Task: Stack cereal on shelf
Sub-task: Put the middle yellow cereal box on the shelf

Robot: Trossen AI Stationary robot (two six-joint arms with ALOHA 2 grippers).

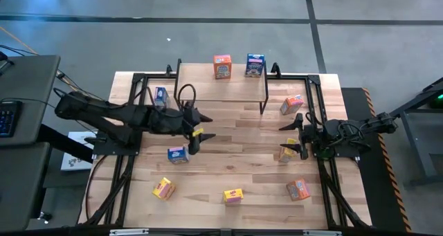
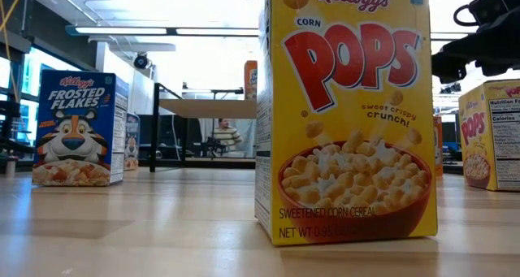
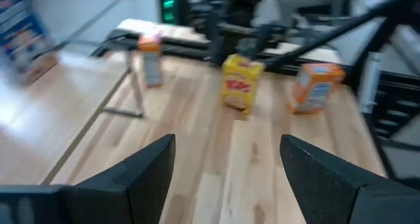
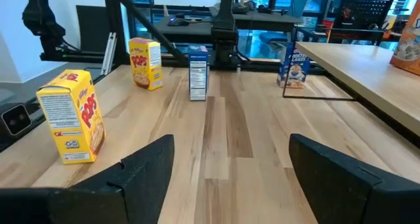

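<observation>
Picking the next box is your step now: both grippers are empty with fingers spread. Two boxes, an orange box point(image 1: 222, 66) and a blue box point(image 1: 255, 65), already stand on the shelf point(image 1: 208, 91); the rest are scattered over the table point(image 1: 242, 174). Your left gripper point(image 1: 199, 135) hangs high up, past the blue box point(image 1: 178, 153) near mid-table (probably the easiest target). Straddle its narrow sides squarely, then close. The right gripper point(image 1: 296, 135) sits beside a yellow box point(image 1: 287, 153); keep it clear.
</observation>
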